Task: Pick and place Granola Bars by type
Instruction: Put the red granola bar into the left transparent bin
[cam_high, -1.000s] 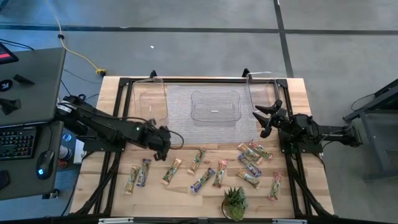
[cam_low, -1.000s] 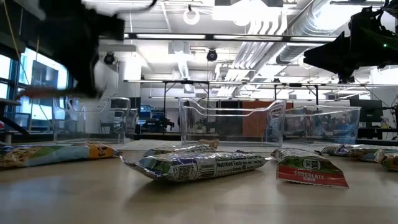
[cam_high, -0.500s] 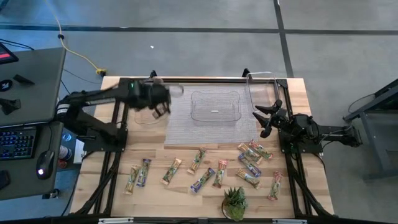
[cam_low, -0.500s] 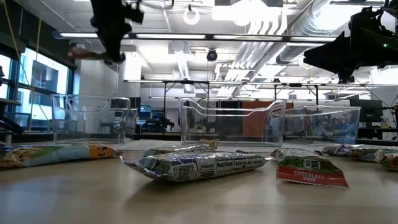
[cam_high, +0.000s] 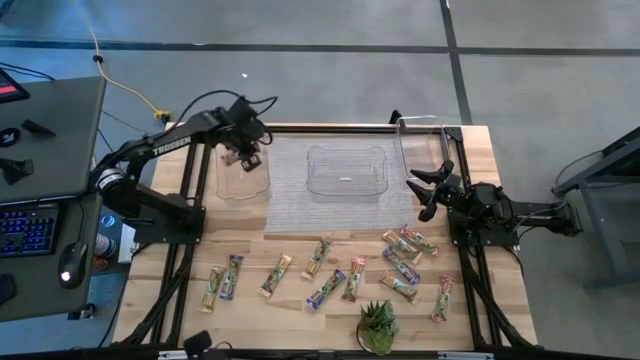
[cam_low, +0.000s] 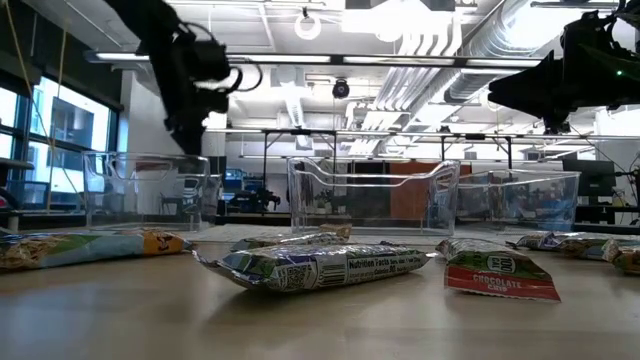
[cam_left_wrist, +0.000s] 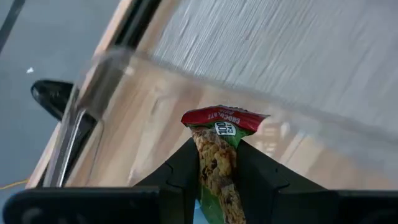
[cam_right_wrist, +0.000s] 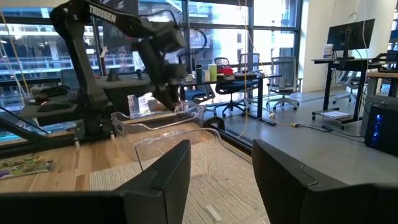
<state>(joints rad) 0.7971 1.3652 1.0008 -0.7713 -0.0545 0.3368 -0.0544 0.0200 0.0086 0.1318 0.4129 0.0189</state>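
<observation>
Green-wrapped bar (cam_left_wrist: 217, 155) (lower end hidden) in left tool (cam_left_wrist: 214, 163).

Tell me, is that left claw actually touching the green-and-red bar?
Touching. The left wrist view shows the left gripper with both fingers pressed against the bar's sides.

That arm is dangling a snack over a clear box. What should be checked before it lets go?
1. Left gripper shut on the green-and-red wrapped granola bar: ok.
2. Gripper above the clear plastic left bin: ok.
3. Bin holds only matching bars: cannot tell.
4. Right gripper open, waiting by the right clear bin, out of the way: ok.
5. Other shiny wrapped bars lie on the wooden table, away from the drop: ok.
</observation>
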